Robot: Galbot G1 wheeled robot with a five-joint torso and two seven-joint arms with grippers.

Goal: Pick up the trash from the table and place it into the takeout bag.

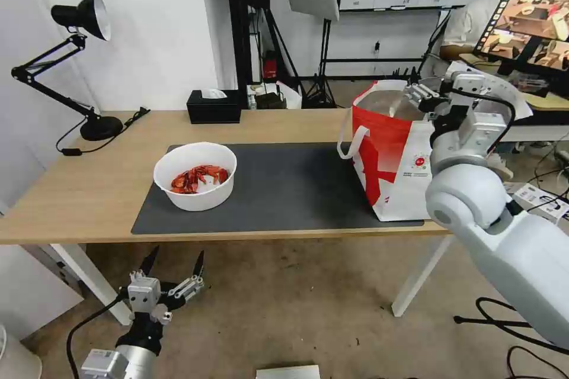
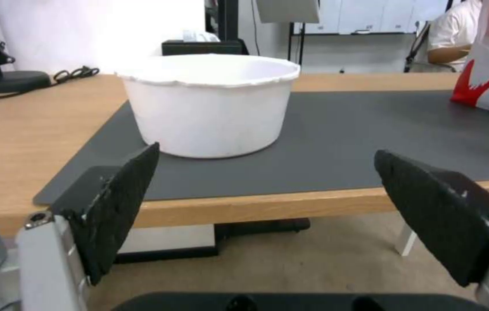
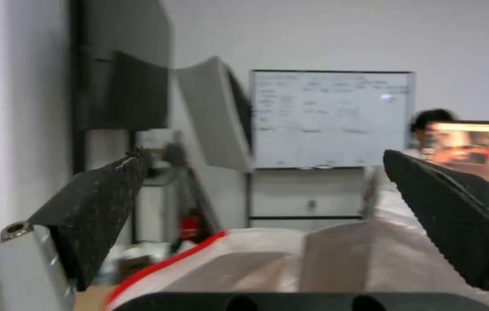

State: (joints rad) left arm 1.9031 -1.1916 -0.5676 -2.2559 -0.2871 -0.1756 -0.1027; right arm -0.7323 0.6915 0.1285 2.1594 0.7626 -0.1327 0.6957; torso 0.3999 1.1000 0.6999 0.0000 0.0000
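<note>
Round white bowl [image 1: 195, 175], red shells inside, on matte grey mat [image 1: 284, 189]. Left gripper [image 1: 173, 263] in front of table edge, fingers spread. Right gripper [image 3: 268, 216] over foil-lined takeout bag [image 1: 391, 154], spread, empty.

Head high; left wrist low, table-facing; right wrist raised, wall-facing

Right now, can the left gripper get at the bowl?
Probably yes: the left gripper, open, sits in front of the table edge facing the bowl, with nothing between them; it must reach forward.
</note>
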